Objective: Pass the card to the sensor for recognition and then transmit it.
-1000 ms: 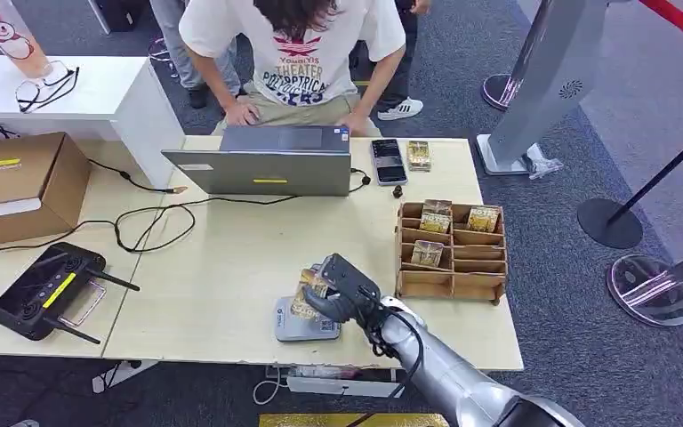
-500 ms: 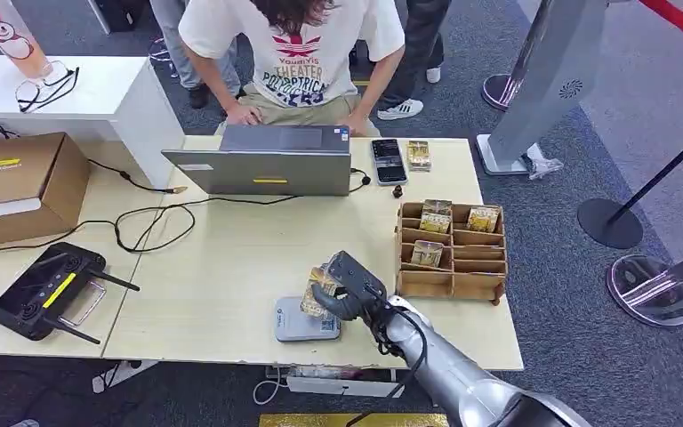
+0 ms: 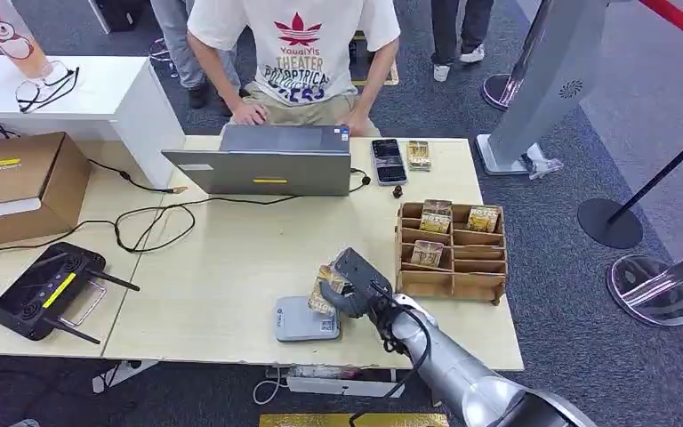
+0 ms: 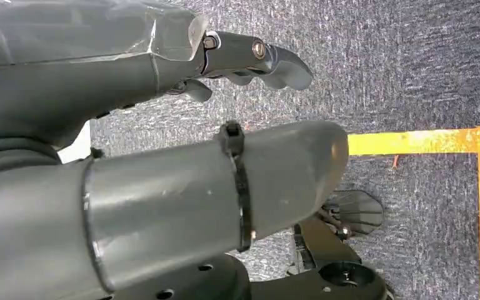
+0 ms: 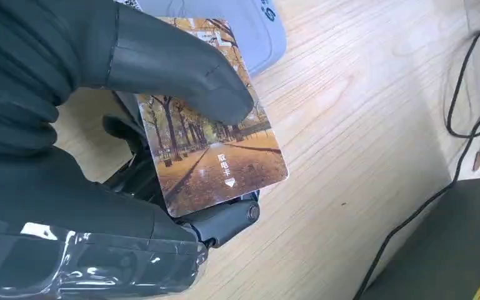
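Observation:
My right hand (image 3: 353,285) holds a card (image 3: 325,289) printed with an autumn tree avenue, just above the table beside the sensor. In the right wrist view the thumb (image 5: 181,75) presses the card (image 5: 219,156) flat against the fingers beneath it. The sensor (image 3: 302,320) is a flat grey-blue pad with a label, lying near the table's front edge; its corner (image 5: 250,25) shows past the card. The card overlaps the sensor's right part. My left hand (image 4: 162,125) hangs over grey carpet with nothing in it, fingers slightly curled.
A wooden rack (image 3: 452,252) with more cards stands right of my hand. A laptop (image 3: 271,160), a phone (image 3: 389,161) and a person sit at the far edge. Cables (image 3: 156,222), a black controller (image 3: 49,289) and a cardboard box (image 3: 18,182) lie left.
My right hand has drifted to the right with the card, from over the sensor's middle to its right edge. The person behind the laptop has straightened up.

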`<state>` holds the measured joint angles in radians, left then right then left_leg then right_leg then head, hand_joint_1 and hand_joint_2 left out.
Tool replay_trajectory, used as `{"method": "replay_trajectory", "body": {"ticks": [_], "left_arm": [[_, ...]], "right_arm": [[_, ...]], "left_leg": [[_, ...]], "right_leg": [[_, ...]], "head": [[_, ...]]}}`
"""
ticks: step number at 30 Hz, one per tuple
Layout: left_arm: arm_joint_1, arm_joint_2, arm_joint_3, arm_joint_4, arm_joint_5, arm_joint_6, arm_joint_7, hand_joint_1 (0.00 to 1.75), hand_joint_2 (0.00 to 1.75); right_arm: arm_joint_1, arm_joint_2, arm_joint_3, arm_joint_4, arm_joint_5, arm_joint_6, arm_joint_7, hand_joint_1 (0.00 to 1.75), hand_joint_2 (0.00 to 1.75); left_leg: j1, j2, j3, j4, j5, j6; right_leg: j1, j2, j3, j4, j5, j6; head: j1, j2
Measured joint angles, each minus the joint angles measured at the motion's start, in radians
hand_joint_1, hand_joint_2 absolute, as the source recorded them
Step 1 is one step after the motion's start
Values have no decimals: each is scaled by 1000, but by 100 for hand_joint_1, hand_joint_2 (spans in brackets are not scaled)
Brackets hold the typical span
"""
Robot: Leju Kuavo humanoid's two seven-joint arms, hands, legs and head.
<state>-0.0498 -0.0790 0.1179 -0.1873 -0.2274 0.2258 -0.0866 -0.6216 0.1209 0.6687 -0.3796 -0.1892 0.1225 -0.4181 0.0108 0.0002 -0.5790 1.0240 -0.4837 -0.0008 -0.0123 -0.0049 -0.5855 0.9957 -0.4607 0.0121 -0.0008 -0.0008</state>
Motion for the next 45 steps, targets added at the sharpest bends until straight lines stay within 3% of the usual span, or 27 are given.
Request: {"method": "replay_trajectory", "body": {"ticks": [27, 45], "left_arm": [[1, 0, 0, 0, 2, -2, -2, 0, 0], [1, 2, 0, 0, 0, -9, -10, 0, 0]], "right_arm": [[8, 0, -3, 26, -8, 53, 5, 175, 175], [41, 1, -5, 25, -13, 37, -31, 175, 175]], "left_leg": [[0, 0, 0, 0, 0, 0], [0, 0, 0, 0, 0, 0]], "right_leg": [[0, 0, 0, 0, 0, 0], [0, 0, 0, 0, 0, 0]], "head": [[0, 0], [0, 0]]}}
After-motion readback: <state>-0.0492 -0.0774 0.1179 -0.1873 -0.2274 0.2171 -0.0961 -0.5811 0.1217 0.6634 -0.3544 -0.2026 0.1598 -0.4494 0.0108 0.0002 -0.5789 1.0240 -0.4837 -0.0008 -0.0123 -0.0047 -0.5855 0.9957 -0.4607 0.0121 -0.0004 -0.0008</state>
